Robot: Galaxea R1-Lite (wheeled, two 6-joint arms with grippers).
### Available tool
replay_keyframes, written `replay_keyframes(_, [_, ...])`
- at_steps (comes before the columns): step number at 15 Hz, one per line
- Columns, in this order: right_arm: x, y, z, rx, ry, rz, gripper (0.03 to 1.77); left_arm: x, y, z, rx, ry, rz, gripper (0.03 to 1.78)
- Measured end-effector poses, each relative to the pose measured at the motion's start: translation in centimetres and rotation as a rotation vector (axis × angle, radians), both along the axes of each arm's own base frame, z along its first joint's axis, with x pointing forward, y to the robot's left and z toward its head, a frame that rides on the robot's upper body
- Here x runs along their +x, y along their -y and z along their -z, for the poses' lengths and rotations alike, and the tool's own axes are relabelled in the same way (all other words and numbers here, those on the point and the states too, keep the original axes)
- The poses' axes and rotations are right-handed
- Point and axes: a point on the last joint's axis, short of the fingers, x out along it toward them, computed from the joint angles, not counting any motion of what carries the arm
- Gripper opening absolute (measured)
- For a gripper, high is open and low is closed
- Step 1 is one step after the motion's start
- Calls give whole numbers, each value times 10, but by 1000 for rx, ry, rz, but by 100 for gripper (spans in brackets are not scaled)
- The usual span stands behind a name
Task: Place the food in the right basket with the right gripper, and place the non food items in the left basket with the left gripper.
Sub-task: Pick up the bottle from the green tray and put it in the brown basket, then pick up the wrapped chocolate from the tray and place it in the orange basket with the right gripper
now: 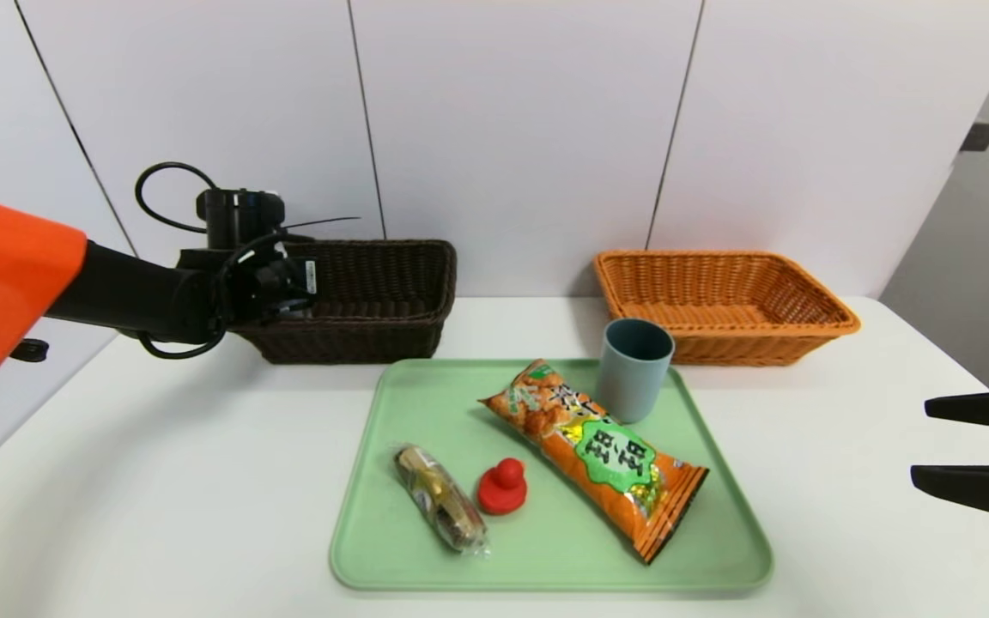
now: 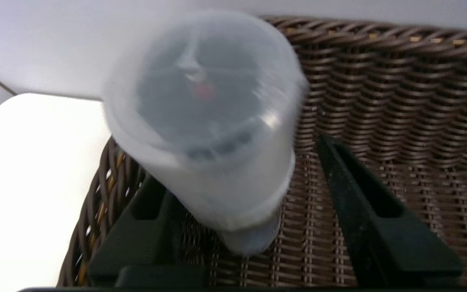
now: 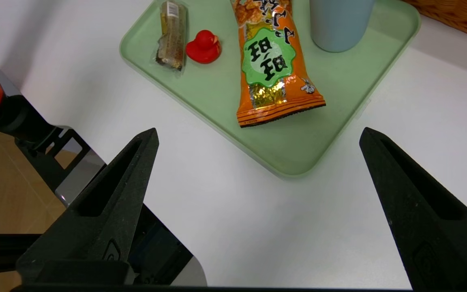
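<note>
Jaws of the left gripper (image 2: 241, 227) stand parted over the left basket (image 2: 399, 101) — clear bottle (image 2: 205, 134) blurred between them, loose.

Green tray (image 1: 357, 549) lies flat on white table (image 1: 160, 481), near front edge, midway between left and right edges, long sides parallel to front edge. Rounded corners, low raised rim. White panelled wall (image 1: 512, 129) rises behind table's back edge, dark seams running up it. Wooden floor (image 3: 6, 194) shows past table's edge.
</note>
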Motion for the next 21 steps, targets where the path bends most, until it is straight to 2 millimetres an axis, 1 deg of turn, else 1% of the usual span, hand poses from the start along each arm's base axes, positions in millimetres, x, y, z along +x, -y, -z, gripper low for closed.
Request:
replay_keyframes(3, [0, 0, 0, -1, 3, -1, 171, -13, -5, -11, -5, 37, -6, 135])
replay_keyframes(6, [-1, 0, 0, -1, 2, -1, 171, -28, -8, -32, -7, 84, -8, 146])
replay_keyframes(11, [-3, 0, -1, 1, 8, 1, 171, -57, -15, -78, -7, 176, -14, 157])
replay_keyframes(15, [-4, 1, -3, -3, 21, 8, 171, -83, -28, -104, -12, 180, -37, 163])
replay_keyframes(18, [-5, 1, -5, -4, 29, 10, 171, -106, -31, -116, -13, 164, -42, 165])
replay_keyframes(21, [-5, 0, -6, -3, 34, 0, 171, -138, -33, -115, -10, 119, -33, 167])
